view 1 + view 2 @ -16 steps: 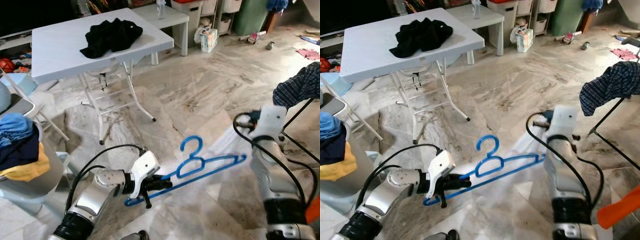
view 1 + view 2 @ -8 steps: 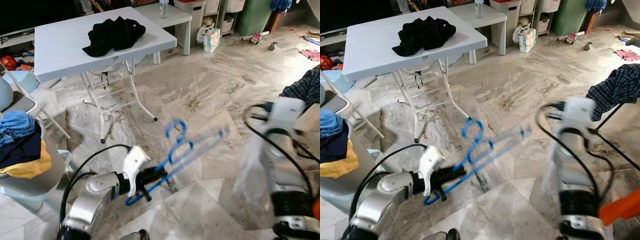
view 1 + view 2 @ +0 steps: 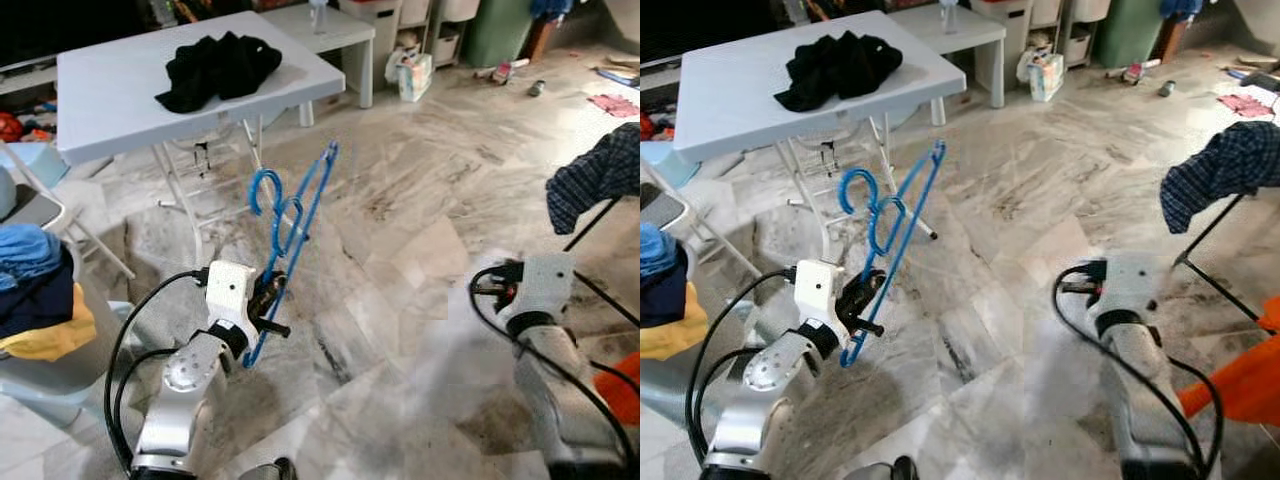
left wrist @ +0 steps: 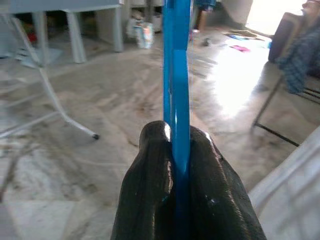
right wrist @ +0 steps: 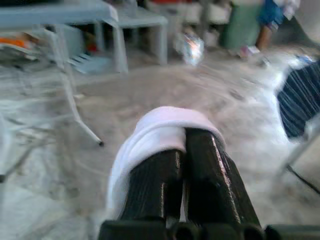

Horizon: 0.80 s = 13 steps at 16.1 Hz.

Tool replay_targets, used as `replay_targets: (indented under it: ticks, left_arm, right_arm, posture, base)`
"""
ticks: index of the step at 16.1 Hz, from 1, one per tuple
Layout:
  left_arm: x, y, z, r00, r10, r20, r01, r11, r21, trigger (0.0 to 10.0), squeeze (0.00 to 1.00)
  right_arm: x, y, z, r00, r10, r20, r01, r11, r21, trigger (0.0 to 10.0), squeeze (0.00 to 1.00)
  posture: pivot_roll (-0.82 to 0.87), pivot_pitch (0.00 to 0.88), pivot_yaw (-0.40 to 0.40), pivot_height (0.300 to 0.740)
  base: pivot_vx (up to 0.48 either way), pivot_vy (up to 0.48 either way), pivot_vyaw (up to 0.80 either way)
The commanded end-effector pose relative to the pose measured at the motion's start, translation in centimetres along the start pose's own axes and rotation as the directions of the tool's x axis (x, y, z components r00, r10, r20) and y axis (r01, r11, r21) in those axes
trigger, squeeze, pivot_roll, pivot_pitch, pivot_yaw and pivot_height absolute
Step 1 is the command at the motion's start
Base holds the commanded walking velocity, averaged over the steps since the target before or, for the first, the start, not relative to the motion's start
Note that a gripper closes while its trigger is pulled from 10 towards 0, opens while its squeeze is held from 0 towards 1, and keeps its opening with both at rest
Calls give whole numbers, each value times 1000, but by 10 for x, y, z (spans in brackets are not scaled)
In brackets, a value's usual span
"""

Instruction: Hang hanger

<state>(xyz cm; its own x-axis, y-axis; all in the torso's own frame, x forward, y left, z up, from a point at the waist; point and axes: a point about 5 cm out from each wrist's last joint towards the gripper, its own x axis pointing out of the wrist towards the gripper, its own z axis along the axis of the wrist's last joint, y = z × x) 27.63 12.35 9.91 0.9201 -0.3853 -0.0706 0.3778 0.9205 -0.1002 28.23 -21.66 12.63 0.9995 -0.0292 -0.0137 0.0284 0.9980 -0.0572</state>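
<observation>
Marble floor (image 3: 400, 200) spreads past a white folding table (image 3: 110, 90). Left gripper (image 4: 176, 150) is clamped on the blue hanger (image 3: 290, 215) — held upright, hook toward the table. Right gripper (image 5: 182, 150) — fingers pressed together on what seems white cloth (image 5: 150, 130).

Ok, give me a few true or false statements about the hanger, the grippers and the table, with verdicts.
1. The left gripper is shut on the blue hanger. True.
2. The hanger lies flat on the floor. False: it is held up, pointing steeply upward.
3. A black garment lies on the white table. True.
4. The right gripper holds the hanger. False: it is shut on white cloth.
5. The table is bare. False: the black garment is on it.
</observation>
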Motion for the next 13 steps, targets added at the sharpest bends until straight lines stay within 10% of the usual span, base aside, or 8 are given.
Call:
replay_targets:
  ticks: [1, 2, 13]
  left_arm:
    - [-3, 5, 6, 998, 41, 36, -42, 999, 25, 10000, 0]
    - [-2, 6, 8, 997, 64, 49, -65, 998, 15, 10000, 0]
    - [3, 16, 12, 991, 127, 48, -126, 992, -12, 10000, 0]
  right_arm:
    - [-1, 2, 16, 997, 34, 63, -34, 999, -3, 0, 0]
    - [-4, 2, 21, 997, 31, 71, -33, 999, 31, 10000, 0]
    - [-1, 39, 37, 978, 168, 123, -177, 982, 66, 10000, 0]
  posture:
    - [-77, 65, 55, 740]
    - [-78, 66, 60, 740]
    - [-51, 53, 64, 740]
  base:
    - [0, 0, 0]
    - [0, 0, 0]
    - [352, 0, 0]
